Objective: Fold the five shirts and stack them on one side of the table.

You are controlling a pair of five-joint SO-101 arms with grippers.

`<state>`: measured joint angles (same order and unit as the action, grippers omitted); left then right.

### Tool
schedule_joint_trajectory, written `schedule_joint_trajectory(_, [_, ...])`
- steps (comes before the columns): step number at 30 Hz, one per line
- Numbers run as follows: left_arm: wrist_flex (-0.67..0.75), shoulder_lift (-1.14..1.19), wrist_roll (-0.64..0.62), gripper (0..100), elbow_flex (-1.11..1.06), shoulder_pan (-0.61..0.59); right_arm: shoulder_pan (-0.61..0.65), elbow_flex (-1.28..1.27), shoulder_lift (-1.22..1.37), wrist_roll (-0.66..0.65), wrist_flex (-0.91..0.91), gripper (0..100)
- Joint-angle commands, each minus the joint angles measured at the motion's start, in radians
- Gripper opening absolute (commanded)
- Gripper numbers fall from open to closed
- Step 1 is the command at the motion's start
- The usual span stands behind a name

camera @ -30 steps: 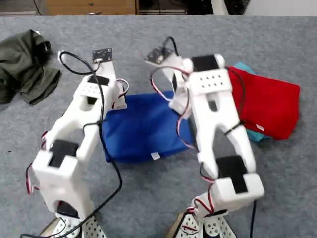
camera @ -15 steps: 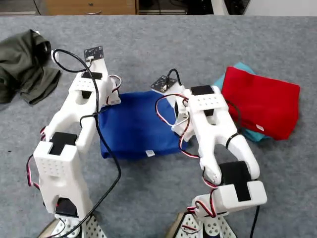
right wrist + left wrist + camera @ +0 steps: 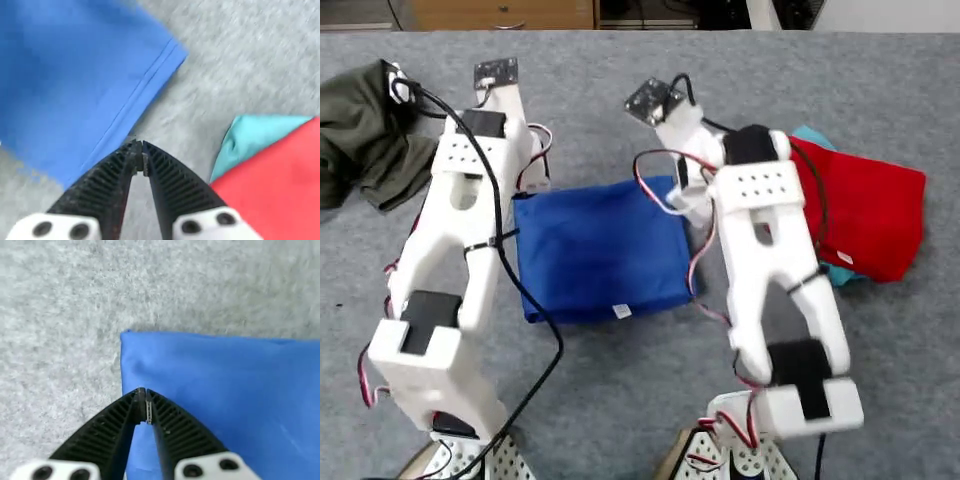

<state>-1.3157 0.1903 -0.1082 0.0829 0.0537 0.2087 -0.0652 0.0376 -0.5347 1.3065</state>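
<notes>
An olive shirt (image 3: 365,130) was left crumpled far left, unfolded. The left hand (image 3: 145,407), shut and empty, was held over the far-left corner of the folded blue shirt (image 3: 600,250). The right hand (image 3: 139,159), likewise shut and empty, was held beside its far-right corner. The blue shirt was judged ready for stacking onto the red shirt (image 3: 865,205) and teal shirt (image 3: 838,270), piled at the right.

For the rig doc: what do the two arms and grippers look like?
Left arm and right arm: white shells, black servo blocks, red, white and black wire bundles; a black cable loops along the left. Left gripper and right gripper: black ribbed fingers on white bases with screw holes.
</notes>
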Motion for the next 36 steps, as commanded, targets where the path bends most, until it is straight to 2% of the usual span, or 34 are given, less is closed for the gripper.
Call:
schedule_joint_trajectory(1, [0.080, -0.073, 0.005, 2, -0.152, 0.026, -0.002, 0.111, 0.183, 0.011, -0.101, 0.5])
schedule_joint_trajectory(6, [0.270, -0.088, 0.002, 2, -0.488, 0.130, 0.001, 0.266, 0.475, 0.011, -0.141, 0.5])
schedule_joint_trajectory(10, [0.350, -0.088, 0.002, 2, -0.623, 0.114, -0.001, 0.414, 0.628, 0.005, -0.044, 0.5])
schedule_joint_trajectory(13, [0.356, -0.110, 0.002, 2, -0.621, 0.080, 0.004, 0.527, 0.667, 0.006, 0.061, 0.5])
schedule_joint_trajectory(26, [0.367, -0.363, 0.002, 2, -0.505, 0.072, 0.004, 1.053, 0.596, 0.012, 0.483, 0.4])
schedule_joint_trajectory(30, [0.516, -0.320, 0.000, 2, -0.486, 0.058, 0.030, 0.900, 0.467, 0.035, 0.482, 0.4])
schedule_joint_trajectory(34, [0.684, -0.180, 0.000, 2, -0.474, 0.009, 0.120, 0.536, 0.252, 0.077, 0.456, 0.4])
schedule_joint_trajectory(36, [0.712, -0.107, 0.002, 2, -0.453, -0.020, 0.136, 0.352, 0.147, 0.103, 0.385, 0.4])
